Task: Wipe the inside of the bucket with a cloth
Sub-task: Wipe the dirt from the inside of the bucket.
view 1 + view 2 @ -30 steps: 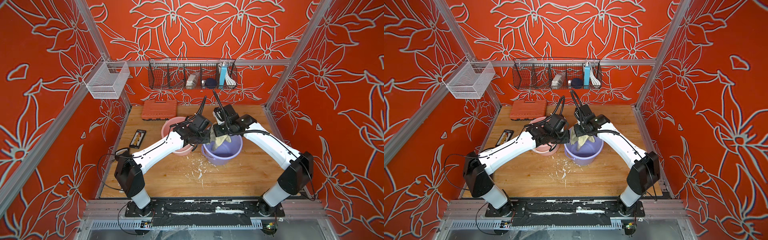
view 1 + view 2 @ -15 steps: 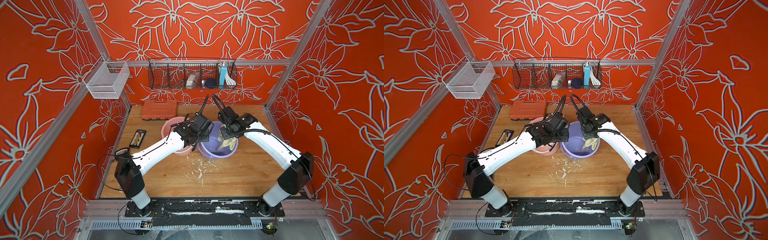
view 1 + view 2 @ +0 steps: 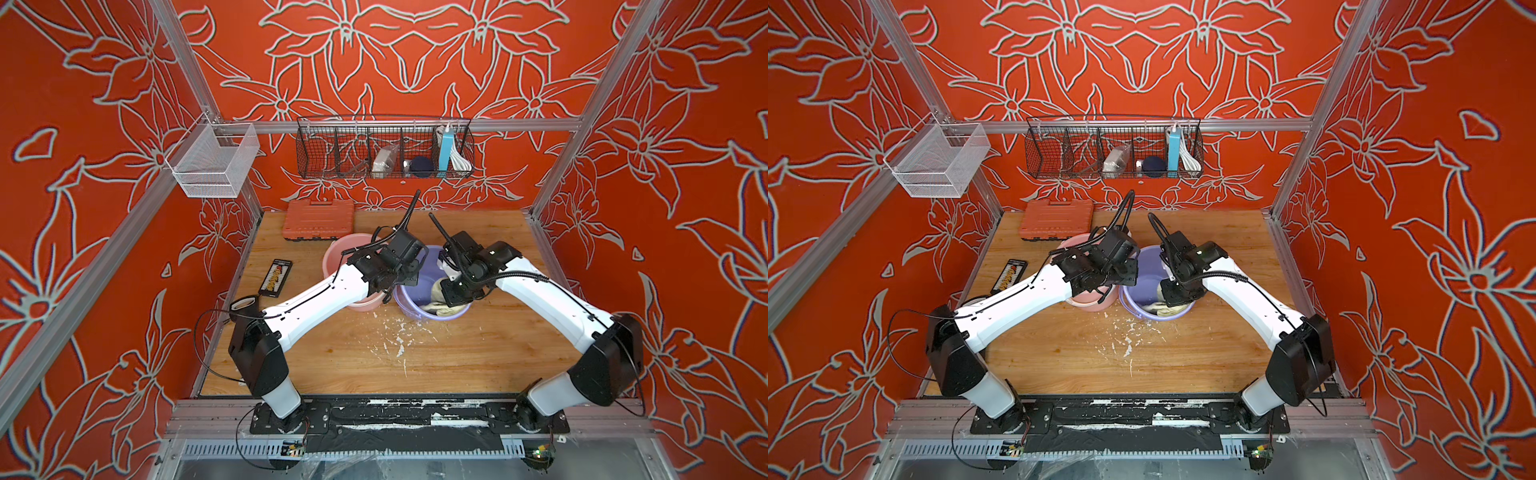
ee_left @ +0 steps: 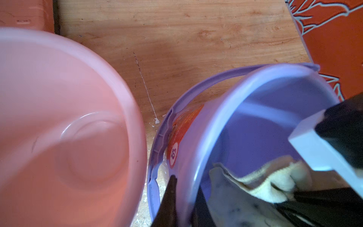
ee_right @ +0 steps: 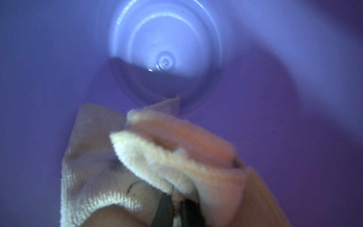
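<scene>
Jaws of the right gripper (image 5: 176,213) closed, pinching a bunched fold of the cloth (image 5: 149,157). Cloth pale yellowish-beige with a fuzzy hem and dark smudges. It spreads out just past the fingertips against the inner wall of the purple bucket (image 5: 167,49), one corner reaching toward the floor. Left gripper (image 4: 185,206) clamped on that bucket's rim, one finger inside, one outside. Pink bucket (image 4: 59,118) just beside, on the wooden table (image 3: 415,357).

The jaws pinch the purple bucket (image 4: 265,127) by its rim; the cloth (image 4: 265,182) is inside it, a pink bucket (image 4: 59,78) just beside
</scene>
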Controlling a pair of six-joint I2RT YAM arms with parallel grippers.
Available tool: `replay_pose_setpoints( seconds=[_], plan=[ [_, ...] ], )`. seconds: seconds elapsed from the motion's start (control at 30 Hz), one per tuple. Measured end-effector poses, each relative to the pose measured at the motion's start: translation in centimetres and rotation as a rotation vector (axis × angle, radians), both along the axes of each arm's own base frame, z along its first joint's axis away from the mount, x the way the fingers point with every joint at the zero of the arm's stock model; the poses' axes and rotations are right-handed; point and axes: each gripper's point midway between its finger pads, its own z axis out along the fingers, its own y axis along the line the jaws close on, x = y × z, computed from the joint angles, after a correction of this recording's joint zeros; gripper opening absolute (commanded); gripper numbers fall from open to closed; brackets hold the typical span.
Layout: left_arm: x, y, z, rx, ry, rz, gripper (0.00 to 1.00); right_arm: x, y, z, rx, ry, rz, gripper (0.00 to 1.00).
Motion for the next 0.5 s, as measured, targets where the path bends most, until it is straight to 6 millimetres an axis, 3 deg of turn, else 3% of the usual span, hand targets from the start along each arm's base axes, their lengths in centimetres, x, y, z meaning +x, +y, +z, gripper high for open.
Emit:
replay_pose_setpoints(
  seconds=[0.23,0.4,0.5],
  plan=[
    [-0.9,-0.6,0.8,-0.079,0.028,-0.012,0.0,4.1,1.4,2.4,0.001,-0.12,-0.021,0.0],
    [-1.6,-1.1,1.0,-0.128,0.068,-0.019,0.0,7.1,2.3,2.0,-0.026,-0.18,-0.038,0.0],
    [-1.8,-0.8,0.7,-0.127,0.089,-0.001,0.0,8.0,2.1,1.1,-0.063,-0.191,-0.041,0.0]
  ],
)
